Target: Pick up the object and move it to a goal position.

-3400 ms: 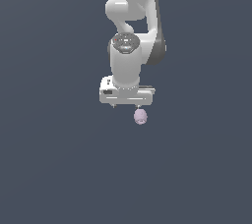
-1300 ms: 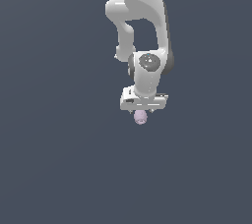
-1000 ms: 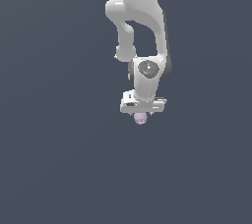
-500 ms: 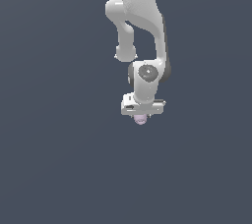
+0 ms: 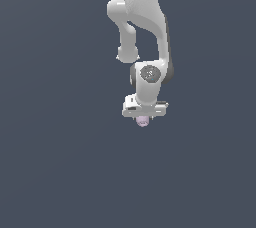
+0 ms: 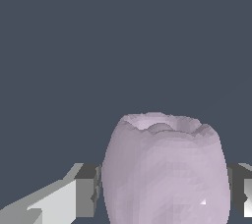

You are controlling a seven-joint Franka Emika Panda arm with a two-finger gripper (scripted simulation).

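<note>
— Where do we find the claw (image 5: 143,120)?

— In the exterior view we see it hanging from the white arm (image 5: 145,27), which comes down from the 12 o'clock edge of the picture and bends back on itself before the wrist. The claw sits a little toward 5 o'clock from the picture's centre, pointing downward.

— And the object (image 5: 143,121)?

— We see it directly under the white claw body, a small pale lilac-pink lump, much narrower than the claw itself. Only its lower part peeks out below.

— Is the claw closed on it?

— In the wrist view we see the object (image 6: 165,169) filling the space between the two grey fingertips (image 6: 88,191), one flush against each flank (the far one is cut off by the picture's edge). So we read the claw as narrowed around the object and holding it.

— What does its surface look like up close?

— We see a rounded, faceted body with a scalloped rim at its far end and a shallow ridged hollow inside that rim.

— Any brands, labels or writing?

— We can read none; neither arm nor object shows legible marks at this size.

— And the desk?

— We see only a flat dark blue-grey ground (image 5: 55,162) all around; we cannot tell whether the object touches it.
</note>
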